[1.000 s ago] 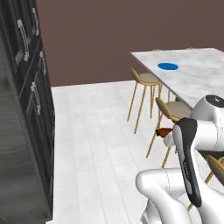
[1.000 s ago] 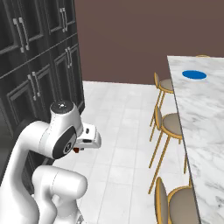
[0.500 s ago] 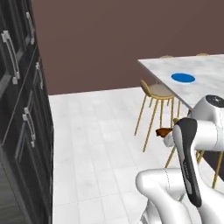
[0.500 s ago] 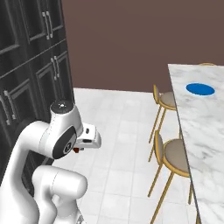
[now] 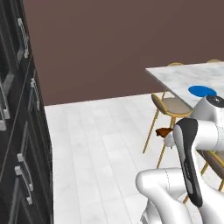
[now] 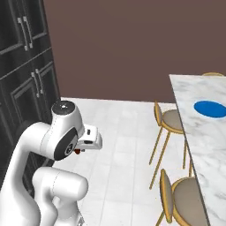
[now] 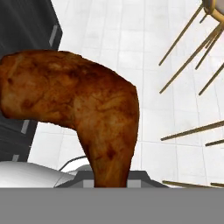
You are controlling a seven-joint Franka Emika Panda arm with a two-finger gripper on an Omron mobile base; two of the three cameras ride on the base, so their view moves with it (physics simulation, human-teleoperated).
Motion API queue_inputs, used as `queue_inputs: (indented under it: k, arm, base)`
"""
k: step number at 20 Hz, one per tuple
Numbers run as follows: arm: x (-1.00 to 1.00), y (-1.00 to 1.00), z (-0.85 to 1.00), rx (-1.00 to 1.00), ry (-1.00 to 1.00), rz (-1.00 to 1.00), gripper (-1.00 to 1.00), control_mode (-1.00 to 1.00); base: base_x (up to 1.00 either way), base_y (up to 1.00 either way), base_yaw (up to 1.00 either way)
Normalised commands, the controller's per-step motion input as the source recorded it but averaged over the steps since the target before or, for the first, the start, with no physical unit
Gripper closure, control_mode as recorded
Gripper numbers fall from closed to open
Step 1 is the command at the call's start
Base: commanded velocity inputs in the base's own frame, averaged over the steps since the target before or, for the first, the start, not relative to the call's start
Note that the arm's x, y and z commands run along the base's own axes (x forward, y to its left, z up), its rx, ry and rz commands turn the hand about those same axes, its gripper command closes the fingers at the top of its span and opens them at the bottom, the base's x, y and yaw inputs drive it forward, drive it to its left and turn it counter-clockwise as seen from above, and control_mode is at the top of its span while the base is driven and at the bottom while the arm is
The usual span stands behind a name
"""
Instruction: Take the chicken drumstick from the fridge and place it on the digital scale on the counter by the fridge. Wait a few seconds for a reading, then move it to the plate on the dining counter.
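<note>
Left base view: the chicken drumstick [image 5: 164, 131] pokes out at about 9 o'clock from the folded white arm, low on the right. The plate [image 5: 202, 91] sits on the dining counter [image 5: 179, 78] up at 1 o'clock from it, well apart. A yellow-legged chair [image 5: 171, 106] stands between the two.

Right base view: the plate [image 6: 212, 109] lies at 3 o'clock on the dining counter [image 6: 198, 141]. Two chairs [image 6: 170, 121] line the counter's near edge. Dark cabinets [image 6: 27, 66] stand at 10 o'clock. A sliver of reddish meat [image 6: 77, 151] shows under the hand.

Hand view: the gripper [image 7: 109, 181] is pressed together on the drumstick [image 7: 74, 105], pinching its thin bone end at 6 o'clock; the thick end leans over toward 9 o'clock. Chair legs [image 7: 188, 30] fan in from 2 o'clock over pale floor.

Step, as I judge it: carrying the meat toward the plate; set-down not yet done.

Risk: the hold is only on the narrow end, so the heavy end could swing or slip out on a quick turn.

In the way: the chair backs along the counter edge; a low reach could clip one, so the hand should come in above them.
</note>
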Motion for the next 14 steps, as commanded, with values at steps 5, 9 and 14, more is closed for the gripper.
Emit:
queue_inputs:
  k: [5,9,14]
  arm:
    - [0.0,0.0,0.0,0.0,0.0,0.0,1.0,1.0]
    - [0.0,0.0,0.0,0.0,0.0,0.0,1.0,1.0]
    - [0.0,0.0,0.0,0.0,0.0,0.0,1.0,1.0]
  base:
    - [1.0,0.74,-0.25]
    - [1.0,0.66,-0.36]
    - [1.0,0.51,-0.57]
